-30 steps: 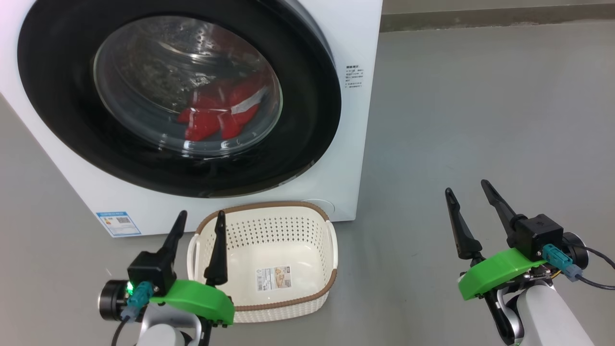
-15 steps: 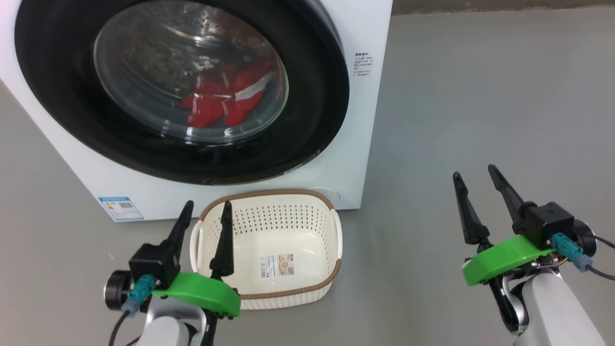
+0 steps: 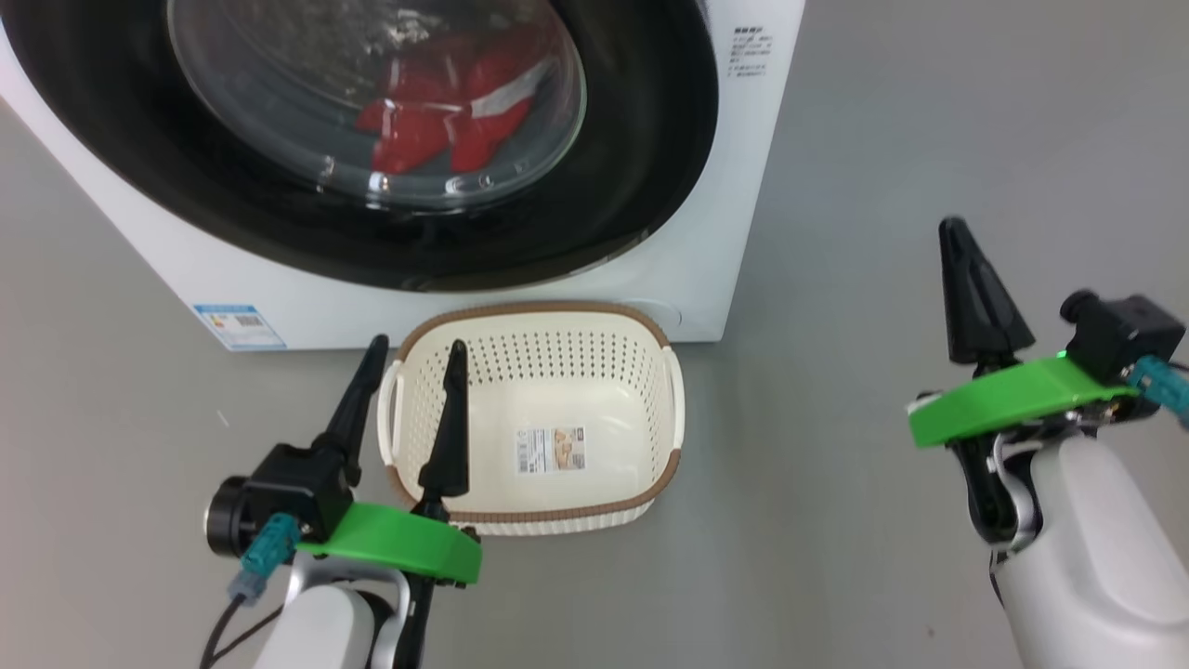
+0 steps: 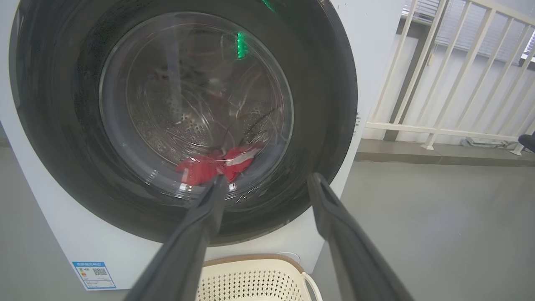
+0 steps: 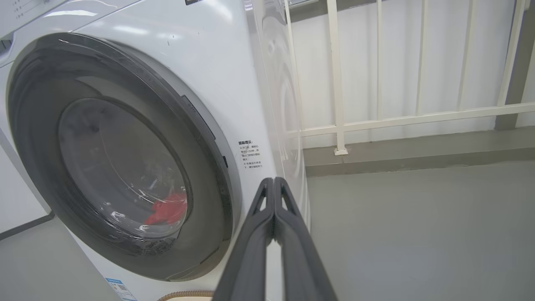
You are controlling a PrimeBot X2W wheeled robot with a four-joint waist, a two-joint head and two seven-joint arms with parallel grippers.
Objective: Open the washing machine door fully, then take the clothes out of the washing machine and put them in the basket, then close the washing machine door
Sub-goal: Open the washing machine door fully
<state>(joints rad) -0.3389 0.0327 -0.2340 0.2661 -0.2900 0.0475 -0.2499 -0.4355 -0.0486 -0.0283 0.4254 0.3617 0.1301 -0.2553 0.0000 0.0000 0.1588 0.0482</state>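
One washing machine (image 3: pixel 743 186) is seen with its door (image 3: pixel 650 139) closed, and the clothes (image 3: pixel 437 130) are bunched low in the drum behind the glass, red with a white stripe. How many pieces can't be told, tbh. One basket (image 3: pixel 534 307) is parked on the floor right against the machine's front, with a single sticker (image 3: pixel 552 450) on its bottom. Two grippers are counted: the left gripper (image 3: pixel 416 346) is spread wide at the basket's left edge, and the right gripper (image 3: pixel 957 232) is pressed together on nothing, well off to the right.

Top of washing machine door (image 3: pixel 650 139) out of frame; side txt (image 3: pixel 748 51) too small.
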